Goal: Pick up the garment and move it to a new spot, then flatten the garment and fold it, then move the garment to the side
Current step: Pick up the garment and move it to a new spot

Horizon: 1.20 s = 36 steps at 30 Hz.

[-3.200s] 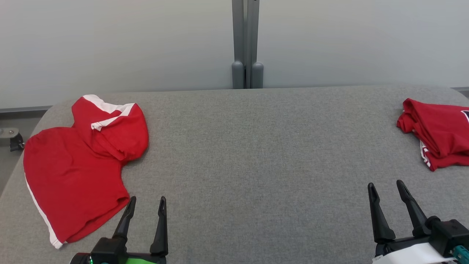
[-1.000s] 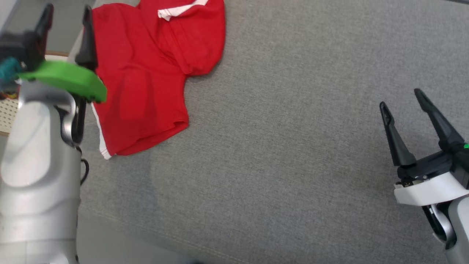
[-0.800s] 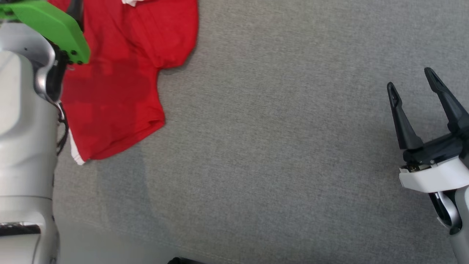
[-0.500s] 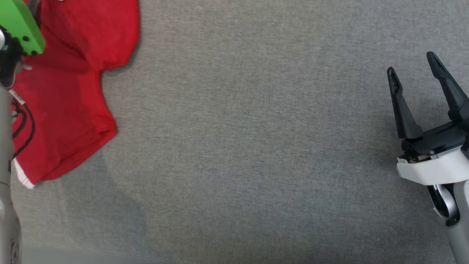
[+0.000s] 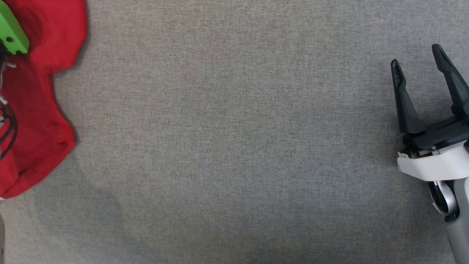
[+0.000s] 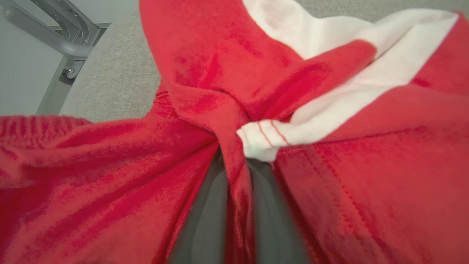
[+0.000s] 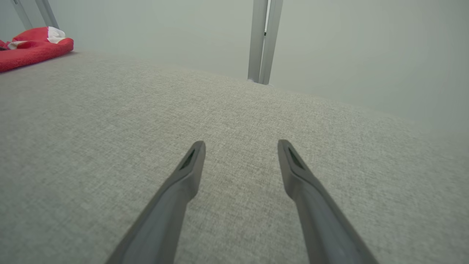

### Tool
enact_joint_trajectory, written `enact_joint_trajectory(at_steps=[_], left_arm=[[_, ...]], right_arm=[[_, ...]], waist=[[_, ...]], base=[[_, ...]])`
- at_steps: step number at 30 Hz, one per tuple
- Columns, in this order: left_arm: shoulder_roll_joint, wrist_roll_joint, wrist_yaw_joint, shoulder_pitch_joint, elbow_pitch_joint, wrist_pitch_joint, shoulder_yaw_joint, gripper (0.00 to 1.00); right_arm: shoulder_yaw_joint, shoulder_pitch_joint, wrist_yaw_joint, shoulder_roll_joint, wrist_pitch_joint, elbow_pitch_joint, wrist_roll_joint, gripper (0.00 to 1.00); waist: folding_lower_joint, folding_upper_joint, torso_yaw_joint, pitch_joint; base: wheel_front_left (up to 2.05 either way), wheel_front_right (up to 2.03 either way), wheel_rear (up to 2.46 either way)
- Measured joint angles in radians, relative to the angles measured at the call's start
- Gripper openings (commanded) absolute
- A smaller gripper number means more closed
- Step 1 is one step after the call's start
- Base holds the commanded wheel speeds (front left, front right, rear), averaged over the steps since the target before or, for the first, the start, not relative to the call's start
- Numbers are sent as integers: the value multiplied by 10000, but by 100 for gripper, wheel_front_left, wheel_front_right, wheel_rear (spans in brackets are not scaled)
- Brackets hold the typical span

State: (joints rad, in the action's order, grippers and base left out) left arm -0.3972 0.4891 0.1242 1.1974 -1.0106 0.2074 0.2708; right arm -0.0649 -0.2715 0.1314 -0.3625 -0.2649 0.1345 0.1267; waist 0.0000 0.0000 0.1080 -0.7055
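The head camera has swung since a second ago, so on the grey table (image 5: 234, 146) the red garment (image 5: 33, 110) is now lying at the view's far left edge. The left gripper (image 6: 236, 168), spread beside the cloth a second ago, is now pinching a fold by the white cuff (image 6: 256, 143). The right gripper (image 5: 416, 57) is still hovering wide open over the table, well apart from the garment.
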Motion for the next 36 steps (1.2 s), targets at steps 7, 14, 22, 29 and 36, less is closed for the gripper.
enact_joint_trajectory(at_steps=[7, 14, 22, 29, 36], left_arm=[[4, 673, 73, -440, 815, -1620, 1244, 0], [-711, 1133, 75, -608, 2013, -3267, 2426, 0], [-1505, 2019, 75, -1031, 3896, -3747, 3593, 0], [-1574, 2635, 75, -1244, 5392, -3310, 4236, 0], [-1174, 3010, 58, -1615, 6345, -2872, 4671, 0]], right_arm=[[-73, 106, 0, 171, 6, -270, 8, 100], [-100, 494, 0, 732, 6, -525, 100, 100], [-88, 1129, 0, 1522, 6, -688, 132, 100], [-88, 1692, 0, 1929, 6, -732, 217, 100], [-81, 2084, 0, 2094, 6, -740, 244, 100]], waist=[[1, 0, 144, 636], [0, 0, 217, 1777], [0, 0, -51, 3387], [-1, 0, -728, 4700], [-1, 0, -1936, 5458]], base=[[0, 0, 0], [0, 0, 0], [0, 0, 0], [0, 0, 0], [0, 0, 0]])
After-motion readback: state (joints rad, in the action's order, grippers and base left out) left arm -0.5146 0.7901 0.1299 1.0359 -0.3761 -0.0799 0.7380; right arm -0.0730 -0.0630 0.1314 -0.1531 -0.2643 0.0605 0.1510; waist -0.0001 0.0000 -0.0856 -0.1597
